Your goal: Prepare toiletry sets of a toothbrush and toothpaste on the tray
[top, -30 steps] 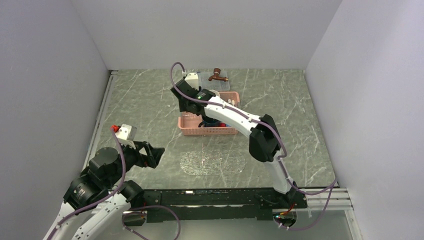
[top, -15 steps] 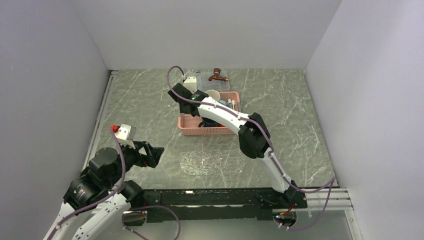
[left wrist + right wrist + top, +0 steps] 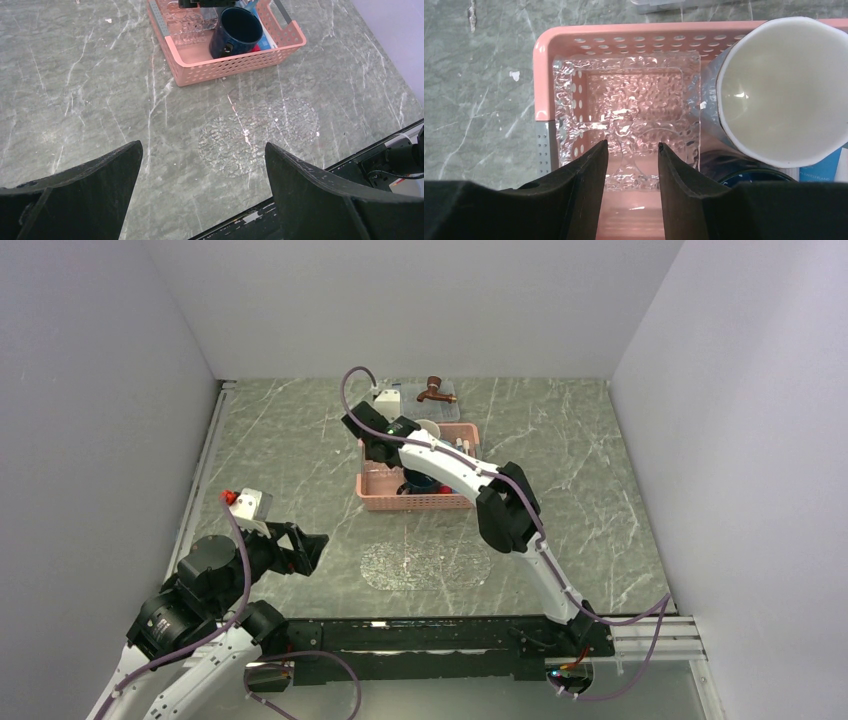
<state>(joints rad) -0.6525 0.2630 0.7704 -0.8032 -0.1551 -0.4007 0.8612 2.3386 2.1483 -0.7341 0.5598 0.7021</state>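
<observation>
right gripper [image 3: 631, 147] is out over the pink basket [image 3: 624, 37], fingers parted with nothing between them, angled down at the tray [image 3: 624, 110]. the little clear rectangle lies flat in the basket's left end, hemmed in by the basket walls on two sides and with the white cup [image 3: 781, 90] just beside its right edge. i can't tell if my tips are touching it yet.

here's the worry: the tray is shallow, slick and lying flat, so my fingers have only a thin rim to bite. close in the middle and i judge i'd pinch nothing, or skate off the bumpy plastic. go for the edge by the cup and i could nudge the cup over, or into the dark blue mug [image 3: 235, 32] next to it. pinch one rim only and the tray may tip and snag on the lattice wall as it lifts, dragging the basket across the table [image 3: 600, 490].

the toothpaste [image 3: 824, 167] peeks in as a light-blue corner past the cup. the toothbrush [image 3: 460, 445] i only make out from above, as pale sticks at the basket's far right.

left gripper [image 3: 202, 146] is spread wide, holding nothing, hanging over bare table well clear of the basket.
</observation>
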